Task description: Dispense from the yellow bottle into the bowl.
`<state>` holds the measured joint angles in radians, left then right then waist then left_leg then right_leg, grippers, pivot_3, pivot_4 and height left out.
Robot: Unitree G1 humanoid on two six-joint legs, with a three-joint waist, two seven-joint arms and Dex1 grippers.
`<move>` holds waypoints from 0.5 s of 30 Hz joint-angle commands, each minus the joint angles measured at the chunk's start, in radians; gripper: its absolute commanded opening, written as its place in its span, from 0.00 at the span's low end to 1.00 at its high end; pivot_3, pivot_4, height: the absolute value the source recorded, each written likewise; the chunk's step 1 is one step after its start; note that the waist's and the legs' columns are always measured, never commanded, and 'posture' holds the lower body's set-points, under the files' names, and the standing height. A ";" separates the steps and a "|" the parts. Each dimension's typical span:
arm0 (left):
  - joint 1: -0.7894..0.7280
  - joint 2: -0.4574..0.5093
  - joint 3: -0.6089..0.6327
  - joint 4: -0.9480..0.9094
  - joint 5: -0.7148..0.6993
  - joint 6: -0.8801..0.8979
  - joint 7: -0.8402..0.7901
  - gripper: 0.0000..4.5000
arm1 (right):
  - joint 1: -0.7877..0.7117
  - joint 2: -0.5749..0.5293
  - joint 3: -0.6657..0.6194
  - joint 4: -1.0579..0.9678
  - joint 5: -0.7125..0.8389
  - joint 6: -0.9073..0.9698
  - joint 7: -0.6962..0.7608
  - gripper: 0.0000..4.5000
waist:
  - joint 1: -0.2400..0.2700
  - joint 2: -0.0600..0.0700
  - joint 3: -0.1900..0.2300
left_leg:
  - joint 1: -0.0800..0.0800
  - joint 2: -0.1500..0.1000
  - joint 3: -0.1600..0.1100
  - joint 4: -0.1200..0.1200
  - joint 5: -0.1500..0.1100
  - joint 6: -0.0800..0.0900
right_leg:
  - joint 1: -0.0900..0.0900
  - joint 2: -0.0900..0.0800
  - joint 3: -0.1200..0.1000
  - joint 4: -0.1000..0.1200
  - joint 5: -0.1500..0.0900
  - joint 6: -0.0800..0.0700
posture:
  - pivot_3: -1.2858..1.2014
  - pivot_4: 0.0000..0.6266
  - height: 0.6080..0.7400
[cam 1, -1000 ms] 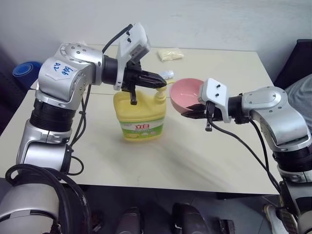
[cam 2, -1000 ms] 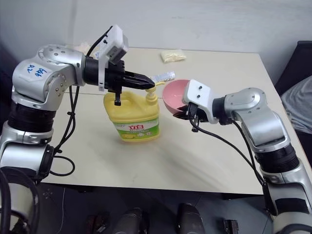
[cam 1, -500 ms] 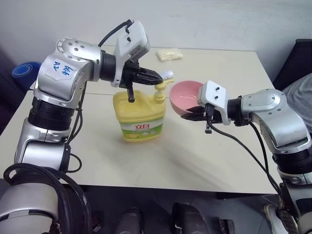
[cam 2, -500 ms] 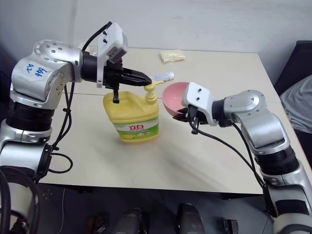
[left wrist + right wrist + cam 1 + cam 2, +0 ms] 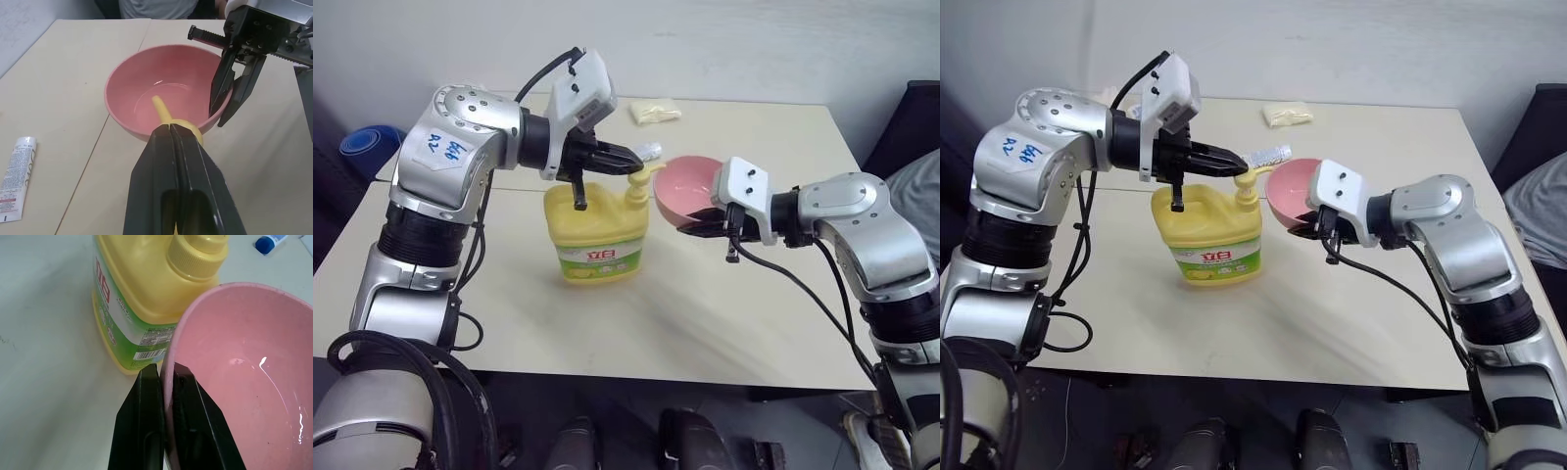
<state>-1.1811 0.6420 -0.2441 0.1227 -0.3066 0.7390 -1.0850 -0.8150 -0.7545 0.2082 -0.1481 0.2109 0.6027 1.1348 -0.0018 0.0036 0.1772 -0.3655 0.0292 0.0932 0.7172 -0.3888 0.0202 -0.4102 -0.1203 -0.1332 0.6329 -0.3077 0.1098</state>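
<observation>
Yellow plastic, squarish and handled, the large yellow bottle (image 5: 597, 231) stands upright on the counter (image 5: 724, 294), green-and-white label facing the camera. Directly above its pump top sits the left claw (image 5: 634, 161), fingers pressed together, resting on the pump head, whose spout reaches over the rim of the small round pink plastic bowl (image 5: 685, 192). The bowl is held tilted and off the counter, just beside the bottle, its near rim pinched between the closed fingers of the right claw (image 5: 165, 382); a little clear liquid glistens inside. Just beyond the left claw a small blue-and-white tube (image 5: 15, 178) lies flat. Further back lies a pale yellow cloth (image 5: 655, 111). The counter is smooth beige, set against a plain pale wall (image 5: 724, 44).
</observation>
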 commanded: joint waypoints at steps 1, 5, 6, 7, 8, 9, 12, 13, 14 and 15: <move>0.068 0.002 -0.093 0.039 0.060 0.027 -0.029 0.01 | -0.038 0.014 0.003 0.022 -0.013 -0.051 0.000 0.00 | 0.000 0.000 0.000 | 0.000 0.000 0.000 0.000 0.000 0.000 | 0.000 0.000 0.000 0.000 0.000 0.000 | 0.52 0.24 1.00; 0.079 0.003 -0.102 0.061 0.065 0.036 -0.037 0.01 | -0.064 0.032 0.017 0.064 -0.022 -0.082 0.006 0.00 | 0.000 0.000 -0.001 | 0.001 0.000 0.000 0.000 0.000 0.000 | 0.001 0.000 0.001 0.001 0.000 0.000 | 0.52 0.24 1.00; 0.082 0.004 -0.103 0.063 0.066 0.038 -0.039 0.01 | -0.067 0.035 0.018 0.069 -0.023 -0.086 0.007 0.00 | 0.000 0.000 -0.001 | 0.001 0.000 0.000 0.000 0.000 0.000 | 0.001 0.000 0.001 0.001 0.000 0.000 | 0.52 0.24 1.00; 0.085 0.003 -0.104 0.067 0.066 0.041 -0.039 0.01 | -0.071 0.039 0.018 0.073 -0.024 -0.090 0.007 0.00 | 0.000 0.000 -0.002 | 0.002 0.000 0.000 0.000 0.000 0.000 | 0.001 0.000 0.001 0.001 0.000 0.000 | 0.52 0.24 1.00; 0.089 0.004 -0.105 0.069 0.066 0.043 -0.040 0.01 | -0.074 0.042 0.019 0.077 -0.025 -0.094 0.008 0.00 | -0.001 0.000 -0.002 | 0.002 0.000 0.000 0.000 0.000 0.000 | 0.001 0.000 0.001 0.001 0.000 0.000 | 0.52 0.24 1.00; 0.094 0.004 -0.107 0.073 0.066 0.046 -0.041 0.01 | -0.076 0.046 0.019 0.079 -0.025 -0.097 0.007 0.00 | -0.001 0.000 -0.002 | 0.003 0.000 0.000 0.000 0.000 0.000 | 0.002 0.000 0.001 0.001 0.000 0.000 | 0.52 0.24 1.00; 0.111 0.010 -0.115 0.085 0.068 0.055 -0.048 0.01 | -0.082 0.056 0.016 0.083 -0.023 -0.104 0.007 0.00 | -0.001 0.000 -0.002 | 0.007 0.000 0.001 -0.001 0.000 0.000 | 0.006 0.000 0.002 0.000 0.000 0.000 | 0.52 0.24 1.00; 0.116 0.011 -0.116 0.088 0.070 0.056 -0.048 0.01 | -0.083 0.059 0.015 0.083 -0.022 -0.104 0.007 0.00 | -0.001 0.000 -0.002 | 0.009 0.000 0.001 -0.002 0.000 0.000 | 0.008 0.000 0.002 0.000 0.000 0.000 | 0.52 0.24 1.00; 0.123 0.011 -0.119 0.094 0.073 0.055 -0.049 0.01 | -0.083 0.060 0.014 0.082 -0.021 -0.105 0.008 0.00 | -0.002 0.000 -0.003 | 0.011 0.001 0.001 -0.002 0.000 0.000 | 0.010 0.000 0.002 -0.001 0.000 0.000 | 0.52 0.24 1.00; 0.129 0.012 -0.123 0.100 0.075 0.057 -0.052 0.01 | -0.083 0.062 0.013 0.080 -0.021 -0.105 0.008 0.00 | -0.002 0.000 -0.003 | 0.013 0.001 0.001 -0.003 0.000 0.000 | 0.012 0.000 0.002 -0.002 0.000 0.000 | 0.52 0.24 1.00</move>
<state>-1.1465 0.6431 -0.2441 0.1392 -0.3064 0.7392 -1.1071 -0.8703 -0.6954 0.2404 -0.0454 0.1854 0.5187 1.1428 -0.0034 0.0039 0.1744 -0.3517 0.0304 0.0941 0.7144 -0.3890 0.0200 -0.3970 -0.1204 -0.1317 0.6311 -0.3078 0.1095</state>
